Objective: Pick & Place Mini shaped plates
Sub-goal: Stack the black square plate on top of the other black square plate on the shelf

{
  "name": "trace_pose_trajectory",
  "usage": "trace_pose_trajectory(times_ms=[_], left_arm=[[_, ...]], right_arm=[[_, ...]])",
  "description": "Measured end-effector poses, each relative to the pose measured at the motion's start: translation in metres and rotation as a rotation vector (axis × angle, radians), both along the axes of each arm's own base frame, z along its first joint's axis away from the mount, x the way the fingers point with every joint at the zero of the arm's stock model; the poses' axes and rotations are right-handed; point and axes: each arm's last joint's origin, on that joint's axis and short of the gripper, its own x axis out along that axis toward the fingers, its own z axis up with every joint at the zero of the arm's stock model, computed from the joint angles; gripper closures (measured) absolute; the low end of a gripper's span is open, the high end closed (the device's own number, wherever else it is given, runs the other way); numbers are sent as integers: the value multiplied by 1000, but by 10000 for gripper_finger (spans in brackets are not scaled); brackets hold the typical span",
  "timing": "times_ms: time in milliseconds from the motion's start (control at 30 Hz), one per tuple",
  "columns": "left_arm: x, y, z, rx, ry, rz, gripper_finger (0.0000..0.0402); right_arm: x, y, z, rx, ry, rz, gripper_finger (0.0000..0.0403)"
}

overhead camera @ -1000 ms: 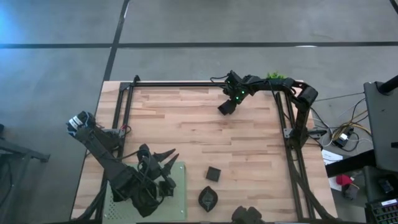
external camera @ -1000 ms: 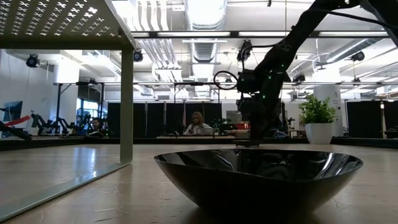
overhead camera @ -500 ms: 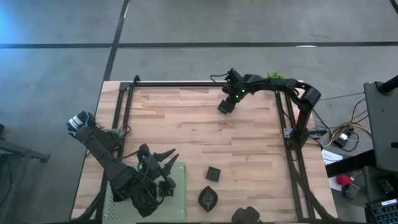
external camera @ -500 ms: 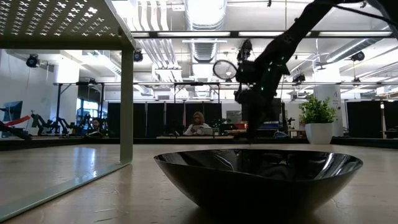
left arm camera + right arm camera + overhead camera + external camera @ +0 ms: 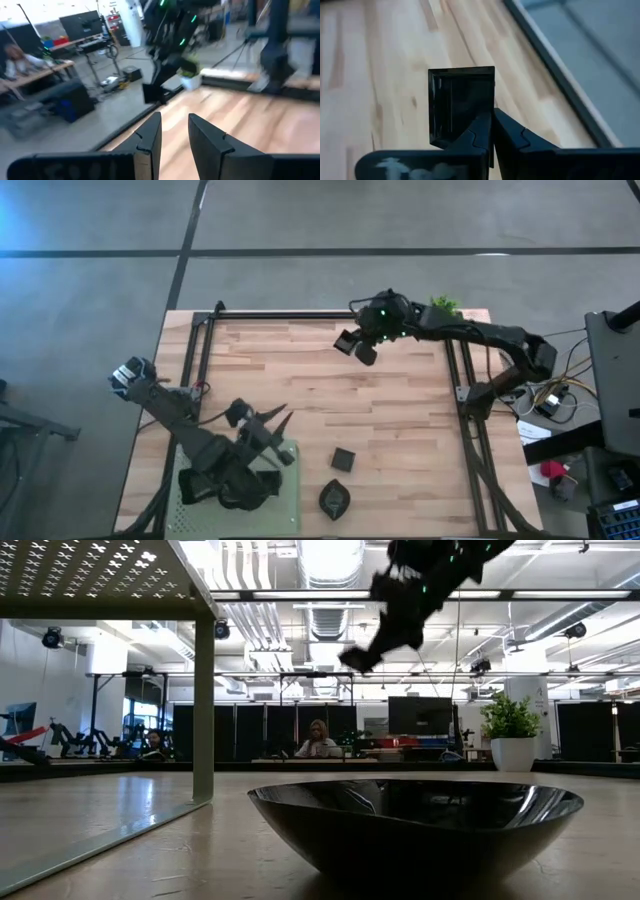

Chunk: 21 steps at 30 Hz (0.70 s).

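The right gripper [image 5: 491, 131], pinched on a square plate [image 5: 461, 102], hangs over the far table; two plates [image 5: 343, 459] remain unplaced nearby.

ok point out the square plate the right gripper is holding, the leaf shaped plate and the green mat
square plate [image 5: 461, 102], right wrist view, its glossy inner face above the shut fingers
leaf shaped plate [image 5: 334, 499], high view, its centre, near the table's front edge
green mat [image 5: 290, 498], high view, bare strip beside the left arm
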Motion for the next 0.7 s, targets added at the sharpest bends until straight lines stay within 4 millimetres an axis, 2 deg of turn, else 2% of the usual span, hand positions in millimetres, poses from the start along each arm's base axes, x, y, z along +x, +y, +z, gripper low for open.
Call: trace_pose_trajectory(times_ms=[167, 267, 700], left_arm=[[20, 23, 5, 51, 178, 12, 310], [31, 35, 8, 88, 243, 25, 310], [61, 69, 18, 113, 247, 88, 310]], right_arm=[[6, 37, 25, -146, -96, 74, 392], [10, 53, 33, -193, -139, 126, 392], [25, 87, 40, -258, -249, 257, 392]])
